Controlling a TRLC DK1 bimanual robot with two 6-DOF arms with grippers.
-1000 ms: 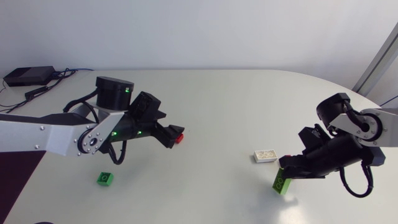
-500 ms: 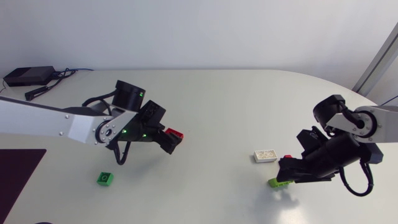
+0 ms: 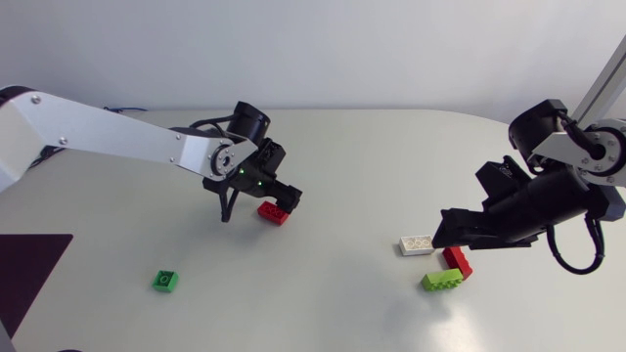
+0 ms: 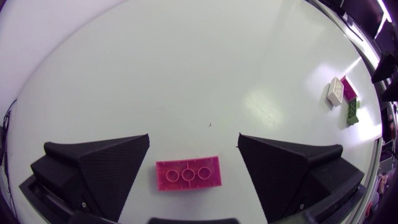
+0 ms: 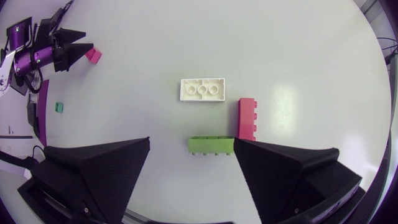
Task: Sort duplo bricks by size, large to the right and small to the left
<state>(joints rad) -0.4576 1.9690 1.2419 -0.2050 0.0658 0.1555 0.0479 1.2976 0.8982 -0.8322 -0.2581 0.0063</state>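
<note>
Left gripper, fingers spread, is above lone red brick well left of white brick (right gripper near it, also spread); next, likely: clamp, carry right.

Bright, even light frm overhead; table w/ soft faint shadows, pale glare patch showing in both wrist views.

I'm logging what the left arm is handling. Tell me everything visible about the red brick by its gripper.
The red brick is a long plastic Duplo, pinkish in the left wrist view. It lies flat on the table, hollow underside up, three round tubes showing. It sits below the open fingers of the left gripper, clear of both; only the table touches it.
</note>
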